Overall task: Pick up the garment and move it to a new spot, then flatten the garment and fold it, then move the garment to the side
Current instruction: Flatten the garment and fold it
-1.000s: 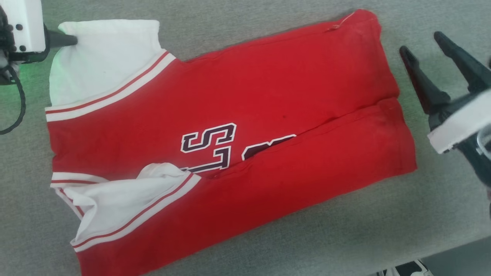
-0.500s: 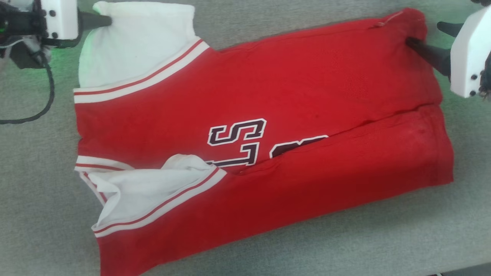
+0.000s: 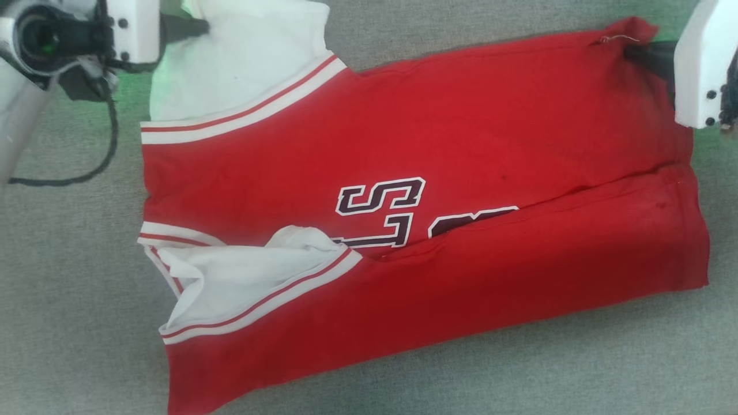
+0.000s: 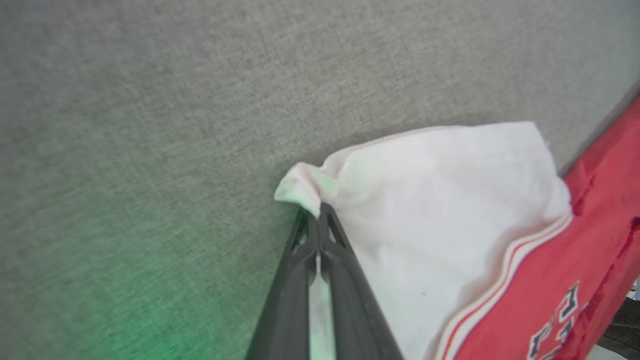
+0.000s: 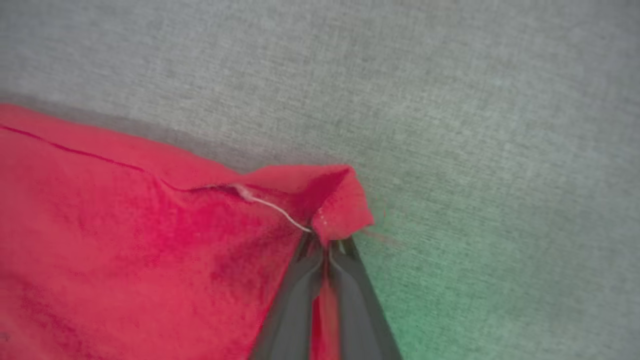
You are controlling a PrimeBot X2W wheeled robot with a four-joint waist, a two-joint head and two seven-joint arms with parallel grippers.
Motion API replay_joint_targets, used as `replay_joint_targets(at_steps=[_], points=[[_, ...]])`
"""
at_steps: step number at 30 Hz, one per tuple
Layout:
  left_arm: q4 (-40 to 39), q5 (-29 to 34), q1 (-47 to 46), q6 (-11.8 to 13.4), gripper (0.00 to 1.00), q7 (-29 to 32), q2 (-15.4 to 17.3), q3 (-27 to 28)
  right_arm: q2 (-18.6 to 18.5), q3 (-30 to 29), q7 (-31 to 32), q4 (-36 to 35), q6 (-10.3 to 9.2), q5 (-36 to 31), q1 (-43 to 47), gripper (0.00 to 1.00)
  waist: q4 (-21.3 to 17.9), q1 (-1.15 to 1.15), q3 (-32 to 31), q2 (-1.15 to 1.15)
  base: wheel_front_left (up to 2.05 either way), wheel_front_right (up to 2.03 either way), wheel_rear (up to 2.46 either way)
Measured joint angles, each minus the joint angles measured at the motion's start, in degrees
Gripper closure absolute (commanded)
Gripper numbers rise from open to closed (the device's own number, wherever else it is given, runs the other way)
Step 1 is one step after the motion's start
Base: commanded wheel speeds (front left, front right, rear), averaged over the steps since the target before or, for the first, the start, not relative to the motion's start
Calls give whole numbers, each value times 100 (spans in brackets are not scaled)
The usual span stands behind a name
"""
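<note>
Head view shows the garment [image 3: 438, 132] lying spread on the grey table [image 3: 69, 323], its lower long edge folded up over the dark lettering [image 3: 380, 196], with white panels and striped trim [image 3: 248, 115] at the left end. The left gripper [image 3: 199, 26] sits at the garment's upper left corner, and the right gripper [image 3: 640, 52] at its upper right corner. In the left wrist view the two dark fingers [image 4: 290, 300] are pressed together on a bunched tip of the white panel [image 4: 450, 210], pinching it just above the table. In the right wrist view the fingers [image 5: 295, 300] are drawn together on the red corner [image 5: 345, 210], which puckers up between them, a loose pale thread [image 5: 270, 205] trailing beside the grip.
</note>
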Motion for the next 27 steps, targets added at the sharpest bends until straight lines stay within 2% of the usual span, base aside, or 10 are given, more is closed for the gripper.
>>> replay_joint_targets(at_steps=[7,12,17,27], points=[[-359,-229,424,-23,100,-487,-119,90,-114,122,-487,82,3,172,122,100,109,0,-260,0,0,0,0],[-932,-350,817,-25,100,-1054,-111,203,-413,149,-856,-18,9,375,432,100,266,0,-624,0,0,0,0],[-1794,-483,1377,-25,100,-1545,269,313,-858,159,-1102,-320,10,602,1004,100,454,0,-1091,0,0,0,0],[-3693,-564,3045,-25,100,-2761,1430,357,-1772,-23,-1454,-1050,9,1154,2579,100,803,0,-1848,0,0,0,0]])
